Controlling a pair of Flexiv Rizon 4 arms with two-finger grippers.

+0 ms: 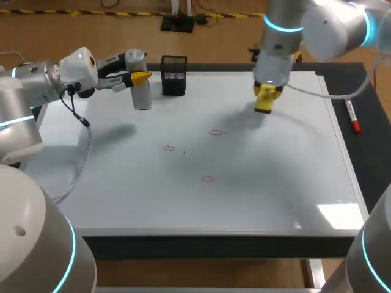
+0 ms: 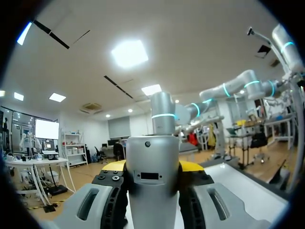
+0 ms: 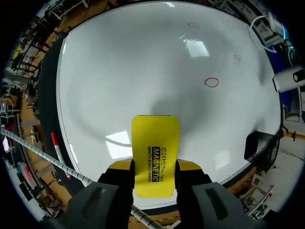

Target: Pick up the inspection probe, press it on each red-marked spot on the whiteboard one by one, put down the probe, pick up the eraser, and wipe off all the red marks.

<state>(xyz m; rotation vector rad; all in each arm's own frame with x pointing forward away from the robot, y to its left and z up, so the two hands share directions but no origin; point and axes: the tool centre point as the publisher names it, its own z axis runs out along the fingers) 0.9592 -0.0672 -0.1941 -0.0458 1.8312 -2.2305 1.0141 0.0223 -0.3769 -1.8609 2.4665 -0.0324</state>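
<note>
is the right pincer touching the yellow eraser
Touching. The right wrist view shows the right pincer closed on the eraser, with a yellow tip pressed against each of its two long sides.

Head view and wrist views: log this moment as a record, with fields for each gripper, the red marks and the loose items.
left gripper: shut on the probe, near the far left corner of the whiteboard, beside the mesh holder
right gripper: shut on the yellow eraser, over the whiteboard's far right part
red marks: three circles mid-board, none wiped; the others at and
red marker: lying off the whiteboard, at its right edge
</note>
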